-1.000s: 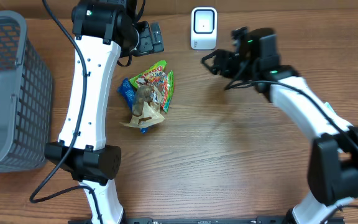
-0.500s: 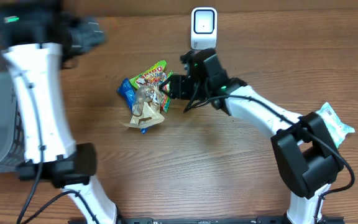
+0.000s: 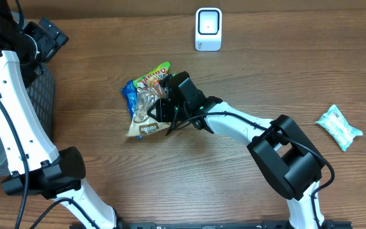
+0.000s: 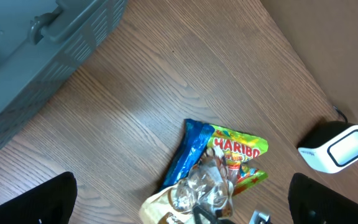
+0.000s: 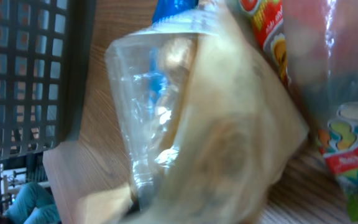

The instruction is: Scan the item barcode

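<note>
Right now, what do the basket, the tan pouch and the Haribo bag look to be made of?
Basket: grey moulded plastic, matt, judging by its lattice walls.
Tan pouch: looks like kraft paper, matt, with a clear glossy film window that catches glare.
Haribo bag: probably printed plastic film, glossy; it crinkles and shines.

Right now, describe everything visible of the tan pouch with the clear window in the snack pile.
The tan pouch looks like crinkled, paper-like film with a glinting clear plastic window. It lies rumpled on the wooden table, at the end of the pile nearest the robot bases, overlapping the blue packet and the Haribo bag. The right gripper, shut, sits against its upper part. Whether it pinches the film is hidden.
</note>
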Robot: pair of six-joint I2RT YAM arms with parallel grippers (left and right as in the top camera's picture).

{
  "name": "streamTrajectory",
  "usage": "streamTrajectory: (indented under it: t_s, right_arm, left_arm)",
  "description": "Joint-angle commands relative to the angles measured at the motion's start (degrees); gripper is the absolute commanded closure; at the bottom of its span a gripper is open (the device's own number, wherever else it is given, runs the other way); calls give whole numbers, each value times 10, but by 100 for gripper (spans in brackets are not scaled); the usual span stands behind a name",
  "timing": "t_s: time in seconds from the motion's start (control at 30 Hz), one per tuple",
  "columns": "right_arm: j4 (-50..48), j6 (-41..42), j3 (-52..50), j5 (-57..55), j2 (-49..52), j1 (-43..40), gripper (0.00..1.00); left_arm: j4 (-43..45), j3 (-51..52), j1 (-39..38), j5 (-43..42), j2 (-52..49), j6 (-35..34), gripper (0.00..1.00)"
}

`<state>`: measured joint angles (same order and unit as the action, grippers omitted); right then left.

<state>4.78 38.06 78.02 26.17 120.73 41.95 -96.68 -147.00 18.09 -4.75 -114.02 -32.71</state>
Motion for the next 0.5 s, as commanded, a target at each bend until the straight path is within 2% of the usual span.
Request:
streamTrajectory:
  t_s: [0.0,0.1,0.23,0.43,0.47]
  right_arm:
    - [24,3,16,-3,-11,-7,96]
    - [67,-68,16,-4,-56,-32,96]
    - [200,-272,16,0,-148,-51,96]
    - [399,-532,16,48,-238,-72,96]
    - [440,-604,16,63,-250,-76,96]
  left_arm:
    - [-1,-6,-2,-3,16,-5,0]
    - [-1,-6,-2,-4,16,-5,0]
    - [-1,-6,-2,-4,16,-5,0]
    - [-1,-6,-2,-4,16,-5,0]
    - [-1,-6,-2,-4,16,-5,0]
